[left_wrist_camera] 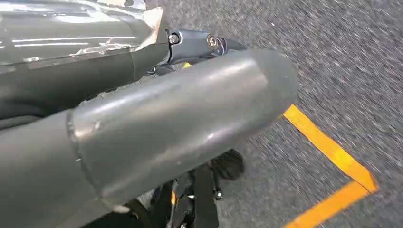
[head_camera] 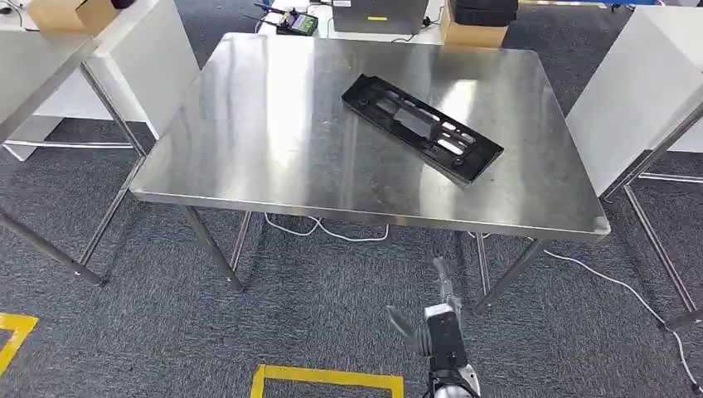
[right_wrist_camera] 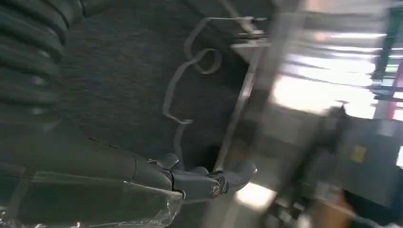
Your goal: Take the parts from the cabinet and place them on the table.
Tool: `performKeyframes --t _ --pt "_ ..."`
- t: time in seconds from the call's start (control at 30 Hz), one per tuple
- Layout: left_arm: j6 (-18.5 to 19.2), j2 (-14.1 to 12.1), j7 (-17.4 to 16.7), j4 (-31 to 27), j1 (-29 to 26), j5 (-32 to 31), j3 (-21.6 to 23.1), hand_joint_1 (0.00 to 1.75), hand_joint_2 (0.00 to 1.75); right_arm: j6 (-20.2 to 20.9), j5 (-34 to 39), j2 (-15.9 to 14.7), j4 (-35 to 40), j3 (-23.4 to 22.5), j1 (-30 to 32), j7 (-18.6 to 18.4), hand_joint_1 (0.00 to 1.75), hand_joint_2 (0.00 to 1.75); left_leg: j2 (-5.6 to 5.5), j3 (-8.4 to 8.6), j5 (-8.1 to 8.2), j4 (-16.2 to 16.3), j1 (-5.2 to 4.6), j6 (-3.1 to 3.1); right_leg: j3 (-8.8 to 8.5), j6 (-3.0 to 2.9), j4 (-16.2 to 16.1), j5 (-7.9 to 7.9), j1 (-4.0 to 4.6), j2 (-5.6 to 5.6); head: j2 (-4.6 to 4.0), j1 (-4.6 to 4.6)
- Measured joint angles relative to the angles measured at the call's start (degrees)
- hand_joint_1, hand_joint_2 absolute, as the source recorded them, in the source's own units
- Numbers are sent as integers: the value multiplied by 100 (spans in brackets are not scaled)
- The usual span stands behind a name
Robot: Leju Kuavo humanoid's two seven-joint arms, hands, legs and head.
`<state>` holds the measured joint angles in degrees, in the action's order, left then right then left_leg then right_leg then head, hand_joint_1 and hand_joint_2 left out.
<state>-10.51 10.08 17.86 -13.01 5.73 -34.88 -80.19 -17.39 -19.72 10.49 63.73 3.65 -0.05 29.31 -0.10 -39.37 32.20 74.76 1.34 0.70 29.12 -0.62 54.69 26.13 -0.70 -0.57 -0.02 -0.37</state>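
Head view: steel table (head_camera: 273, 124) takes most of the frame, standing on grey carpet (head_camera: 124, 332). White tables flank it, one on the left (head_camera: 33, 66) and one on the right (head_camera: 638, 91). Black flat part (head_camera: 421, 126) lies flat on the tabletop, right of centre, set diagonally, one end toward the far edge and the other toward the right edge, nothing touching it. Cardboard boxes (head_camera: 472, 31) and a grey case (head_camera: 381, 15) sit beyond the table's far edge. White cable (head_camera: 332, 230) loops on the carpet under the near edge. Yellow floor tape (head_camera: 327, 380) marks the carpet close to the robot.

Right hand (head_camera: 435, 319) is low, below the near table edge, well apart from the part; fingers extended and spread, holding nothing. Right wrist view is blurred, shows the same fingers (right_wrist_camera: 214, 180) loose over the carpet.

Left hand (left_wrist_camera: 180, 118): thumb and cover fill the left wrist view above the carpet and tape; can't tell how its fingers stand.
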Motion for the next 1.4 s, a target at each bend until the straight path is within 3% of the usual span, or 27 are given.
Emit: performKeyframes --t 0.03,0.07,0.1,0.13,0.23,0.3,0.33,0.4,0.47,0.53,0.6,0.63,0.67,0.77,0.8,0.83,0.87,0.93,0.97,1.03,1.1,1.13,1.17,1.27,1.3,1.33,1.4 --pt "0 -2 -2 -2 2 -2 11 0 0 -44 -2 0 -287 -26 -82 46 0 175 0 163 -199 -178 23 14 74 31 30 -40 -7 2 0 -4" --pt "0 -4 -4 -11 4 -9 24 0 0 -64 -2 0 -582 -55 -160 86 0 175 2 516 -417 -634 62 39 173 59 90 -65 -28 0 0 0" --pt "2 -2 -4 -13 8 -9 26 0 0 -85 -4 0 -777 -61 -232 103 0 175 1 874 -450 -1142 102 73 248 85 167 -81 -34 1 0 -4" --pt "2 2 -13 -11 20 -11 28 0 0 -99 -4 0 -963 -74 -310 114 0 175 -37 1152 -235 -1575 78 109 349 114 246 -96 11 7 0 -23" --pt "9 0 -18 -15 16 -26 28 0 0 -107 -9 9 -1346 -96 -467 143 0 175 -47 1038 -244 -1624 1 -69 423 280 261 -216 13 5 0 0" --pt "7 0 -18 -15 14 -26 28 0 0 -107 -9 7 -1524 -107 -499 147 0 175 11 904 -404 -1695 7 -284 503 351 327 -204 5 9 0 2" --pt "4 -2 -20 -15 20 -26 28 0 0 -107 -7 9 -1583 -116 -504 147 0 175 11 807 -467 -1700 -24 -366 660 271 537 66 13 31 0 -6" --pt "4 -11 -20 -26 19 -26 28 0 0 -110 -11 17 -1692 -136 -523 149 0 175 24 628 -609 -1697 -52 -418 910 144 1326 701 0 34 2 57" --pt "7 -11 -22 -26 10 -26 28 0 0 -107 -11 13 -1773 -153 -549 149 0 175 44 450 -754 -1688 -76 -423 1010 185 2032 962 -4 36 0 68" --pt "22 -11 -22 -24 9 -28 28 0 0 -75 -63 11 -1926 -184 -595 -195 0 175 55 285 -906 -1678 -82 -403 677 329 1881 667 3 39 0 72" --pt "26 -11 -42 -24 13 -68 37 0 0 -184 -107 -9 -2426 -264 -763 -680 0 175 60 153 -1032 -1678 -83 -362 -23 365 1002 407 26 39 0 74" --pt "26 -7 -61 -24 20 -89 63 0 0 -297 -107 -33 -2756 -343 -874 -961 0 0 59 129 -1090 -1673 -90 -337 -445 287 424 533 41 37 2 64" --pt "24 -2 -76 -24 21 -107 96 0 0 -373 -111 -63 -2941 -392 -937 -1142 0 0 56 117 -1149 -1664 -113 -303 -675 238 -77 668 116 35 2 72" --pt "-24 2 -159 -24 11 -149 138 0 0 -556 -29 -234 -3849 -649 -910 -2157 0 0 50 142 -1337 -1758 -94 -199 -597 126 -54 596 126 36 0 35" --pt "-39 2 -173 -24 -8 -153 138 0 0 -530 123 -277 -4066 -738 -841 -2411 0 0 42 105 -1310 -1736 -75 -166 -561 68 -78 501 -12 25 0 33" --pt "-61 -4 -179 -24 -18 -162 140 0 0 -495 280 -308 -4230 -855 -755 -2591 0 0 24 24 -1007 -1597 -58 -156 -502 43 -71 440 -4 -8 2 24" --pt "-83 -4 -190 -24 -23 -162 147 0 0 -468 384 -343 -4362 -981 -666 -2724 0 0 23 -36 -579 -1316 -46 -151 -438 -57 -70 376 -1 -20 0 5" --pt "-101 0 -192 -20 -30 -155 155 0 0 -516 343 -404 -4625 -1161 -509 -3030 0 0 2 -201 99 -406 -27 -85 -275 -67 -61 241 18 -35 0 2" --pt "-114 0 -192 -20 -29 -177 168 0 0 -547 224 -443 -4725 -1163 -454 -3200 0 0 2 -226 151 -62 -7 -56 -190 -55 -45 184 27 -42 0 7" --pt "-157 0 -192 -20 -29 -235 179 0 0 -571 61 -498 -4857 -1167 -377 -3453 0 0 4 -38 -184 59 47 -12 -39 -16 23 85 21 -49 0 2" --pt "-259 0 -251 -20 -28 -371 240 0 0 -595 -89 -527 -4972 -1172 -347 -3566 0 0 5 602 -499 -650 109 27 178 51 164 19 -13 -31 0 2" --pt "-363 0 -346 -17 -17 -492 298 0 0 -608 -164 -542 -4999 -1172 -346 -3578 0 0 -11 963 -327 -1176 128 47 256 78 253 3 -5 -29 0 -2" --pt "-511 4 -489 -15 -6 -653 376 0 0 -623 -257 -555 -5020 -1163 -347 -3582 0 0 -37 1153 -194 -1507 63 30 341 117 324 -19 15 -20 2 -5" --pt "-656 4 -599 -15 -3 -821 510 0 0 -652 -391 -584 -5079 -1111 -386 -3584 0 0 -40 1062 -152 -1589 -4 -118 450 288 313 -174 11 -26 2 11" --pt "-673 11 -619 -13 -24 -879 558 0 0 -665 -402 -597 -5112 -1095 -368 -3584 0 0 -19 955 -246 -1640 6 -230 566 337 323 -206 56 -21 0 31" --pt "-686 13 -627 -7 -16 -929 607 0 0 -695 -404 -631 -5132 -1084 -384 -3575 0 0 19 897 -329 -1653 -4 -292 615 303 462 -17 -8 -6 2 9" --pt "-684 9 -636 -7 -36 -1016 704 0 0 -728 -385 -638 -5143 -1082 -373 -3556 0 0 28 693 -464 -1654 -31 -383 814 166 1067 639 -4 8 2 92"
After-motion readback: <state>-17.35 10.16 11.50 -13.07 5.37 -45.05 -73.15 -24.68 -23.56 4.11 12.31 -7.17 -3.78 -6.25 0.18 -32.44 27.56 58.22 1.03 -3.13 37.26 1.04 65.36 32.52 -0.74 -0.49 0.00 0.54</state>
